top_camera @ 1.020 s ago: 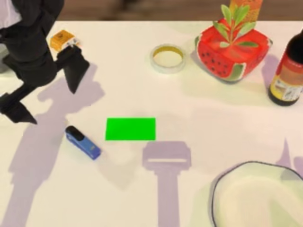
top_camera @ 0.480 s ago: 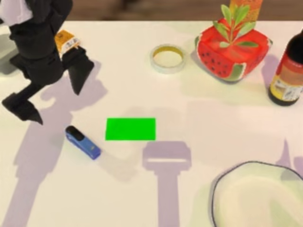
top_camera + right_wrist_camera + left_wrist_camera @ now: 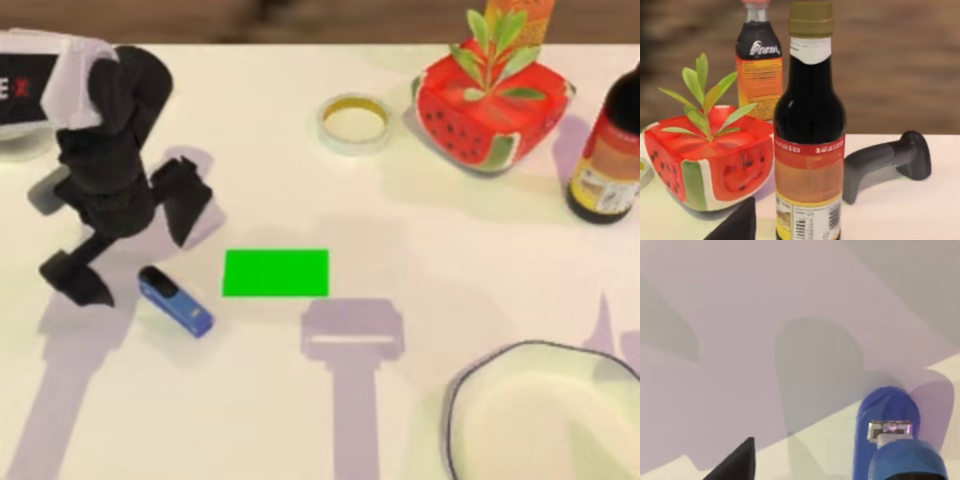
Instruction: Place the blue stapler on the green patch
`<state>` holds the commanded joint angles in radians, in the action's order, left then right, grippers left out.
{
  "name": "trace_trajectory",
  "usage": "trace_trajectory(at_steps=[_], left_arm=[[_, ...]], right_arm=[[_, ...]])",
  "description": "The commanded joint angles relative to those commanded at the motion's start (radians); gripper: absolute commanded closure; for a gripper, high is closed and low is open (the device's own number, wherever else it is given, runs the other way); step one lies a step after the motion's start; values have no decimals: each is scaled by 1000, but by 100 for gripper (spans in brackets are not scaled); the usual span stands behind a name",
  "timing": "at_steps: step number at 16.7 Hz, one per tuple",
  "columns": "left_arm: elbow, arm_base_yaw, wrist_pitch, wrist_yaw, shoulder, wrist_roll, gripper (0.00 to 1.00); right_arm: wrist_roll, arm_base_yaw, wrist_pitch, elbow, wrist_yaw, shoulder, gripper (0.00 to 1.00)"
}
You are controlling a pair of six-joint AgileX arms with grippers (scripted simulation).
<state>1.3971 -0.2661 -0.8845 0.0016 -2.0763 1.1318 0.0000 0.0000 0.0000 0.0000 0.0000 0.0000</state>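
White table (image 3: pixel 420 250), tape roll (image 3: pixel 354 123), watermelon planter (image 3: pixel 490 110)

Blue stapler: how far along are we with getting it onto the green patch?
Early stage. Done: nothing placed; the blue stapler lies on the table left of the green patch, apart from it. In hand: the left gripper hangs open just above the stapler's black end, with nothing held. Left: grasp, lift, carry right, set down on the patch. The right gripper is out of the top view.

Left end effector (image 3: pixel 135 245) over the table's left side, fingers spread apart, pointing down; right arm not seen from above.
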Motion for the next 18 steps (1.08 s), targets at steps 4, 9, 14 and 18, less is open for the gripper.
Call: trace_trajectory(at_steps=[4,9,14,18], left_arm=[[-41,-1,58,0,-24,1,0],[-41,-1,58,0,-24,1,23],[-41,-1,58,0,-24,1,60],[-41,-1,58,0,-24,1,90]], right_arm=[[0,0,0,0,0,0,0],[0,0,0,0,0,0,0],[0,0,0,0,0,0,0],[0,0,0,0,0,0,0]])
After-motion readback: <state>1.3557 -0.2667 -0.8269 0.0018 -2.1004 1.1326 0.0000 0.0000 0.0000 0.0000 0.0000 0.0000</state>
